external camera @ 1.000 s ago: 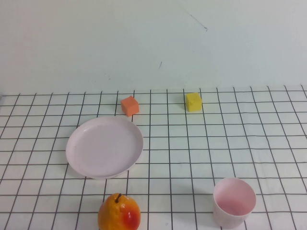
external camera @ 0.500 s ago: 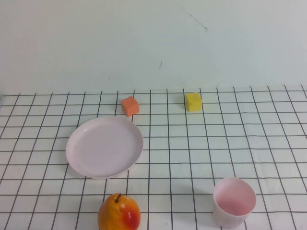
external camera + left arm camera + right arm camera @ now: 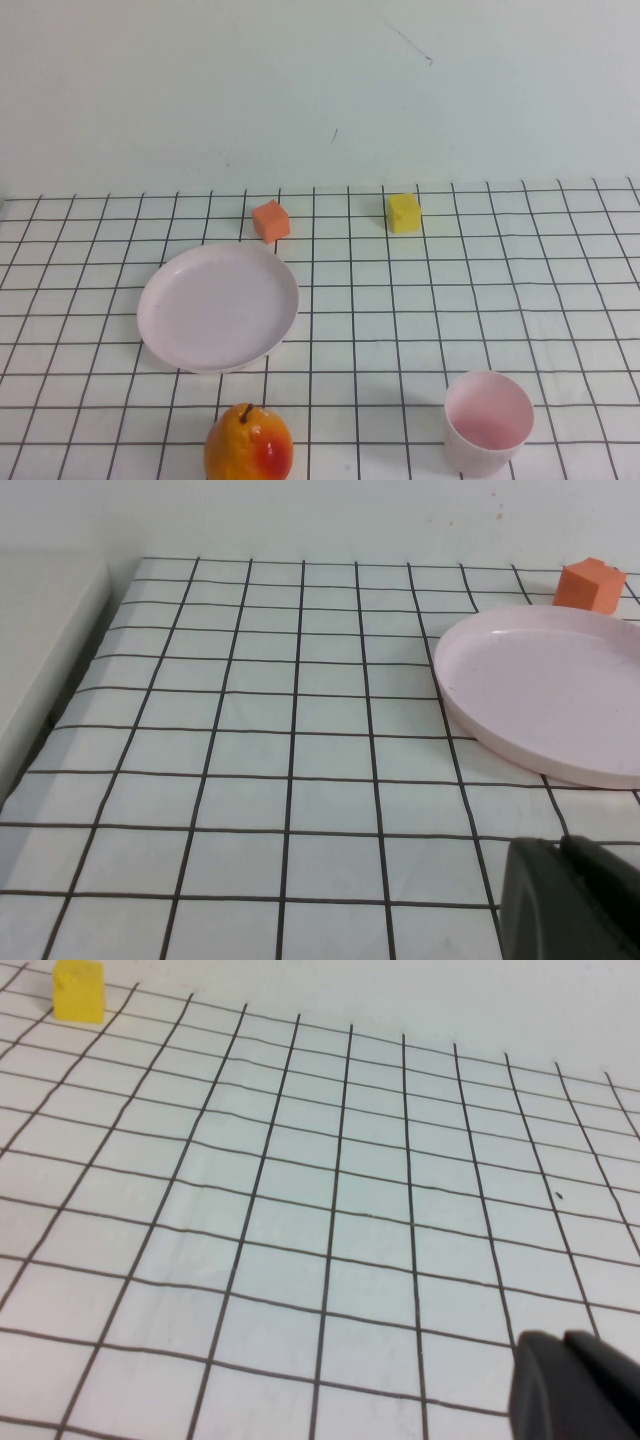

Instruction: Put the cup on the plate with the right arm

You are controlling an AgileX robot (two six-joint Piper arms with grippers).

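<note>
The pale pink cup (image 3: 488, 422) stands upright and empty at the front right of the gridded table. The wide pale pink plate (image 3: 218, 306) lies left of centre and is empty; it also shows in the left wrist view (image 3: 545, 690). Neither arm shows in the high view. My right gripper (image 3: 565, 1340) shows only as dark fingertips pressed together over bare grid cloth; the cup is not in the right wrist view. My left gripper (image 3: 561, 844) also shows as fingertips together, a little short of the plate's near rim.
An orange cube (image 3: 270, 220) sits just behind the plate. A yellow cube (image 3: 404, 212) sits at the back, right of centre. An orange-red pear (image 3: 249, 444) stands at the front edge, below the plate. A pale wall rises behind the table.
</note>
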